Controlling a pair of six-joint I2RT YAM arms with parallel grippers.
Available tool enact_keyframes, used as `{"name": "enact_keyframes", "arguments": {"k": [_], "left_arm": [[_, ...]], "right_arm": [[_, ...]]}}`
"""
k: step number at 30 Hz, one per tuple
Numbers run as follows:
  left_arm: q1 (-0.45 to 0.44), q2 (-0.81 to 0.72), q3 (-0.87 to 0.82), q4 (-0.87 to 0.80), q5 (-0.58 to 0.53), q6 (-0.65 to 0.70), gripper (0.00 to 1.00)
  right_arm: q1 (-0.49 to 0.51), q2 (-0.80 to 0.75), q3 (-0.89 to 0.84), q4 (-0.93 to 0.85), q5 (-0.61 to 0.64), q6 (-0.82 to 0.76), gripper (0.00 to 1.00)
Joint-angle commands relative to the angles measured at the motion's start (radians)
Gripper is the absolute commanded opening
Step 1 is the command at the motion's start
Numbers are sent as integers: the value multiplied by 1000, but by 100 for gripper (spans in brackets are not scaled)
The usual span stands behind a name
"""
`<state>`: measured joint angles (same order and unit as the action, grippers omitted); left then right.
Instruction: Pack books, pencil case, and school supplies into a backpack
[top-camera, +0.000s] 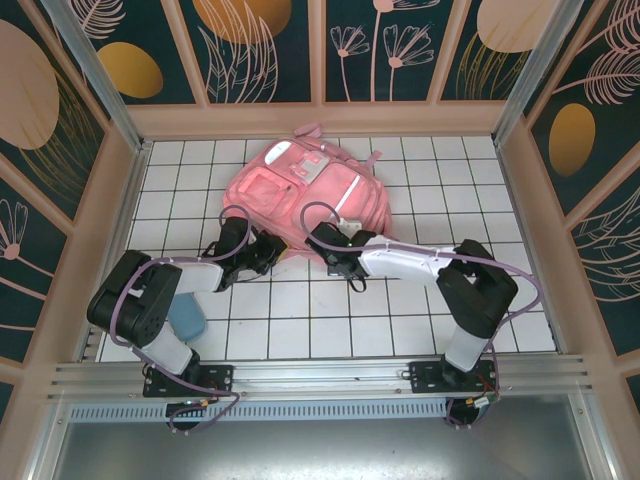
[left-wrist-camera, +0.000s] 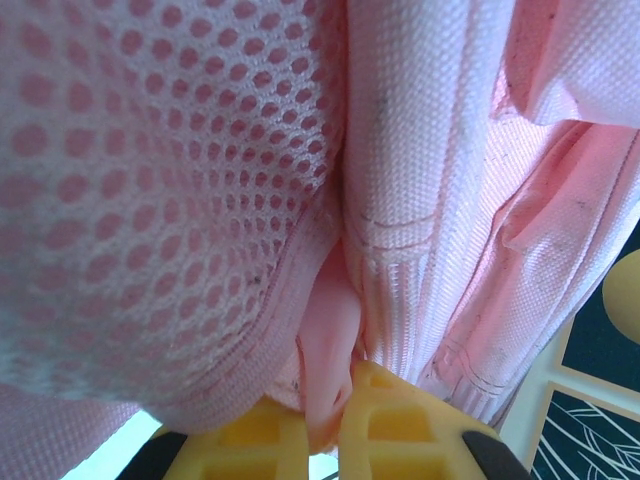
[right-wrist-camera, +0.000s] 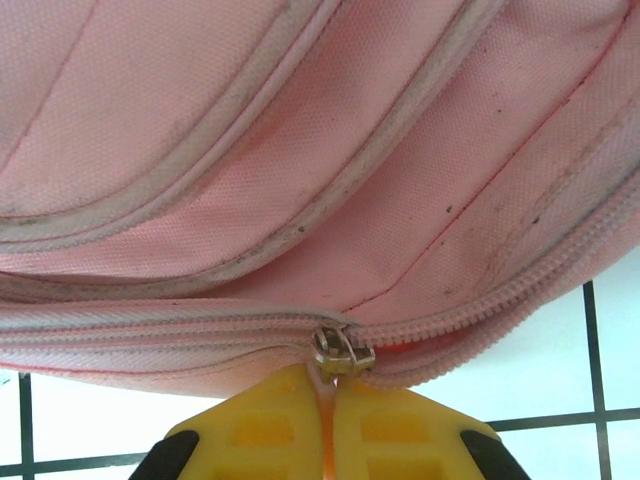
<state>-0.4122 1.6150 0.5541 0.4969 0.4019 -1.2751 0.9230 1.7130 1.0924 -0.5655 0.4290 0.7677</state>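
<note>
1. Right gripper (right-wrist-camera: 329, 425): the yellow fingers (right-wrist-camera: 405, 435) are pressed together on the thin orange pull (right-wrist-camera: 327, 392) hanging from the metal slider (right-wrist-camera: 342, 352).
2. The slider sits on a zip (right-wrist-camera: 150, 330) along the near edge of the pink backpack (top-camera: 300, 190).
3. Left gripper (left-wrist-camera: 325, 415): clamped on a fold (left-wrist-camera: 325, 340) of the backpack's fabric, beside a mesh panel (left-wrist-camera: 150, 180).
4. The backpack lies flat on the tiled table (top-camera: 450, 300), toward the back wall, with both grippers at its near edge.
5. A pale blue thing (top-camera: 188, 322) lies by the left arm.
</note>
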Motion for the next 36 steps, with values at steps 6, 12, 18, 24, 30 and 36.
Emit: {"name": "enact_keyframes", "arguments": {"k": [6,12,18,24,30,36], "left_arm": [[35,-25,28,-59,-90,56,0],[46,-47,37,-88,-105,82,0],[61,-32,64,-112,-116,113,0],[85,-101,89,-231,-167,156,38],[85,-218,24,-315,-192,123,65],[85,-268,-86,-178,-80,4,65]], "right_arm": [[-114,-156,-115,-111,123,-24,1],[-185,-255,-165,9,-60,-143,0],[-176,-286,-194,212,-443,-201,0],[-123,-191,-152,406,-585,-150,0],[-50,-4,33,462,-638,-161,0],[-21,100,148,453,-688,-189,0]]}}
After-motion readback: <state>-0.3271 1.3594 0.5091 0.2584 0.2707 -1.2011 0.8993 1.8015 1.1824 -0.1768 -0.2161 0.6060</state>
